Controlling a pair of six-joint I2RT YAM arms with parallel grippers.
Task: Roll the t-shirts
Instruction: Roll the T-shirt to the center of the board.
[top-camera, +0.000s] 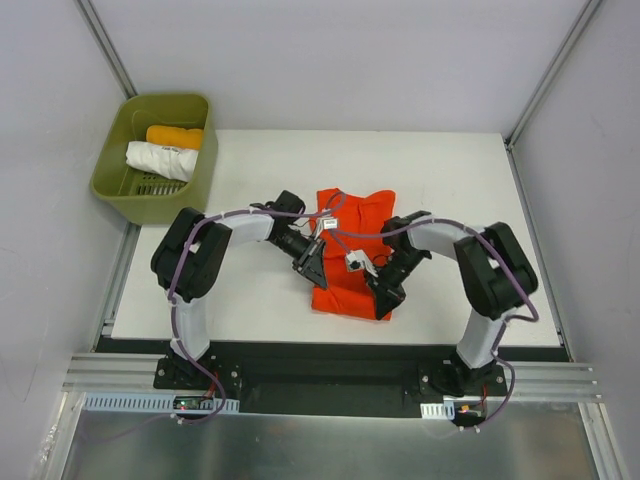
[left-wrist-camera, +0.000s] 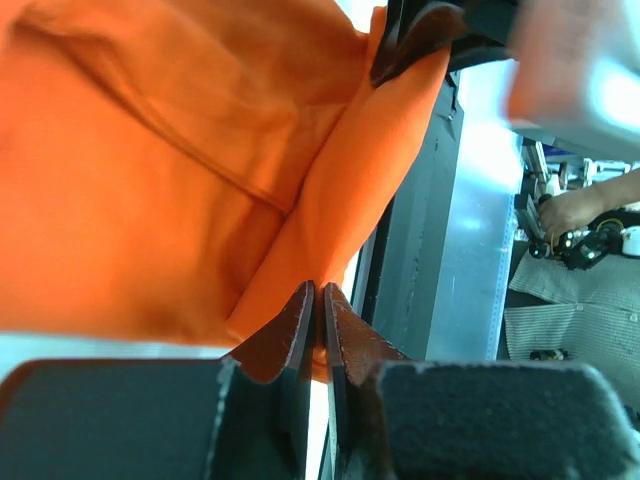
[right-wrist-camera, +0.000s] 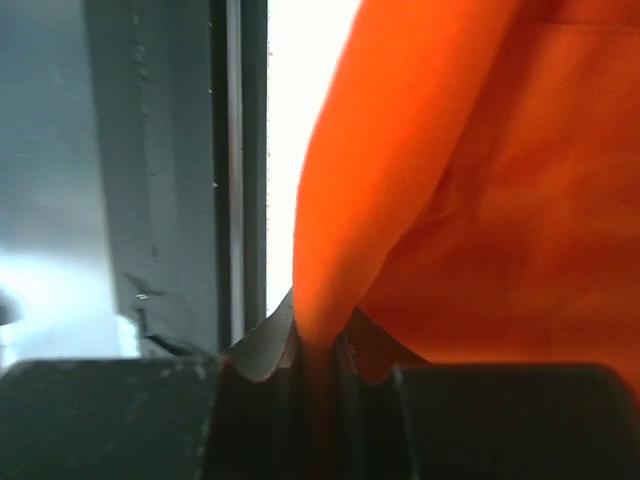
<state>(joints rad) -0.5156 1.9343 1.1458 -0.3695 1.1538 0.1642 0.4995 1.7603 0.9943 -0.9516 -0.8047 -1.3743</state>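
Both clenched on the near edge of the t-shirt (top-camera: 352, 215), folded at the middle of the table (top-camera: 250, 170): left gripper (left-wrist-camera: 318, 300) at one corner, right gripper (right-wrist-camera: 318, 335) at the other. Holding only a thin bit of soft cloth, so may slip out when pulled. Might also give a crooked, loose roll if moved unevenly.

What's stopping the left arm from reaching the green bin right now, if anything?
Probably can't yet. The left gripper is shut on the near edge of the t-shirt, and the right gripper pinches that edge too. The table toward the green bin looks free, so only that grip ties it down.
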